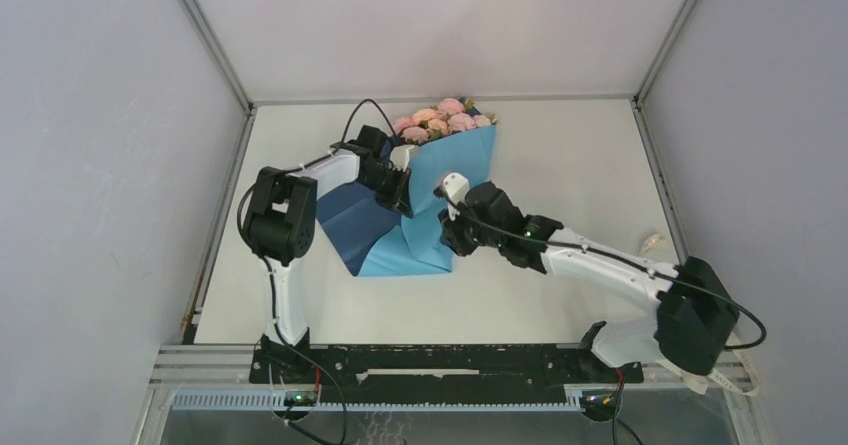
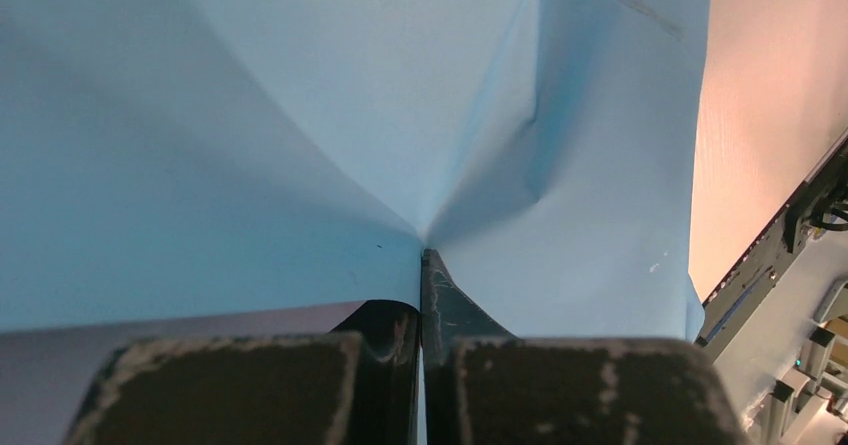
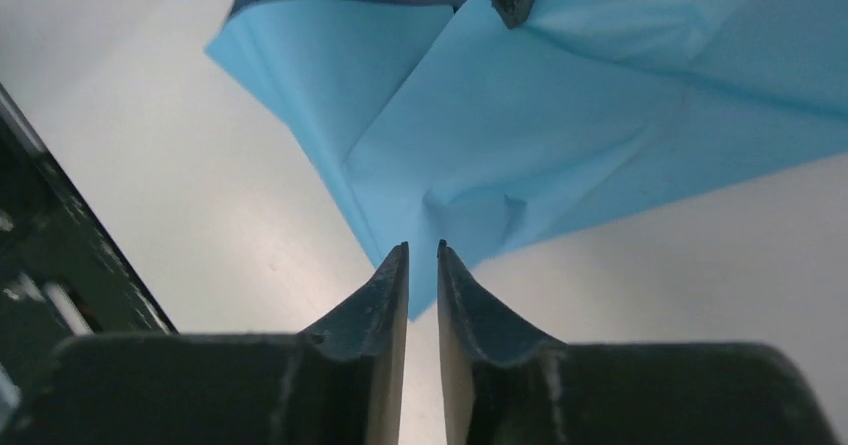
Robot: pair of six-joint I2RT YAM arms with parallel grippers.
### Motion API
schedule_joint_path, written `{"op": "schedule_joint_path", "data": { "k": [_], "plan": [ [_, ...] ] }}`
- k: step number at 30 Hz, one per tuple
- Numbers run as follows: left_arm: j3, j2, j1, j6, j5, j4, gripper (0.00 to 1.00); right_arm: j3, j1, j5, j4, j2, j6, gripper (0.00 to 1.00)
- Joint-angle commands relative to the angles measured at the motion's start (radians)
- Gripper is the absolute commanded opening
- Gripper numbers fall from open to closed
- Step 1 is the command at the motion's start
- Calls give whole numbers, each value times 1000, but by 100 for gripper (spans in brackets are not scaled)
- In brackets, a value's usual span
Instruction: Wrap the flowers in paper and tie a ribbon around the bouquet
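White table carries the flowers at its far middle, blooms showing above the paper wrapped round them. The left gripper is clamped on a blue fold. The right gripper hovers at the paper's near corner, its 2 jaws a slit apart.

Paper, flowers on white table

White desk spread before me, boxed in on three sides by pale grey walls; slim aluminium posts climb from its two far corners; a black rail and a white ribbed strip line the near edge.
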Motion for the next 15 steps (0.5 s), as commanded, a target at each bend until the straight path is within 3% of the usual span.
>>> {"op": "schedule_joint_path", "data": {
  "k": [1, 6, 11, 15],
  "plan": [
    [-30, -43, 7, -6, 14, 11, 0, -11, -64, -211, 266, 117, 245, 18],
    [-34, -48, 7, -1, 16, 6, 0, -27, -114, -291, 352, 273, 363, 0],
    [-31, -58, 7, 6, 4, 7, 0, -151, -122, -292, 364, 332, 420, 0],
    [-35, -59, 7, 21, -8, 2, 0, -319, -108, -295, 384, 240, 491, 0]
  ]
}}
